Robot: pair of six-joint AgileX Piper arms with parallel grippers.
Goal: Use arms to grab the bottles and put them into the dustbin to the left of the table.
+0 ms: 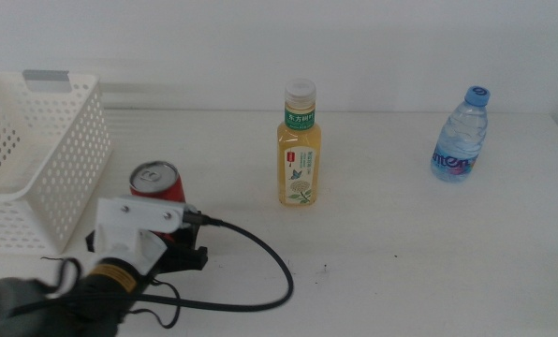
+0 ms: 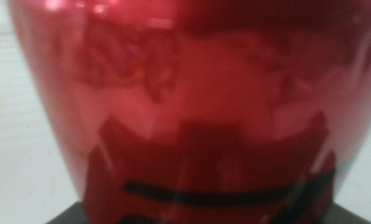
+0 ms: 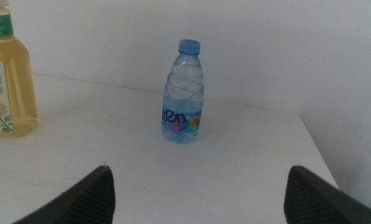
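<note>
The red soda can (image 1: 157,181) stands on the white table (image 1: 401,243) just right of the white perforated dustbin (image 1: 36,159). My left gripper (image 1: 154,239) reaches in from the bottom left and sits right at the can's lower half, which its white housing hides. The can (image 2: 198,93) fills the left wrist view, blurred and very close. The yellow tea bottle (image 1: 300,145) stands upright mid-table and the small water bottle (image 1: 462,138) at the far right. My right gripper (image 3: 200,180) is open and empty, facing the water bottle (image 3: 184,93) from a distance; it is out of the middle view.
A thick black cable (image 1: 270,271) loops over the table right of the left arm. The dustbin has a grey tab (image 1: 47,76) on its far rim. The tea bottle (image 3: 5,74) shows at the edge of the right wrist view.
</note>
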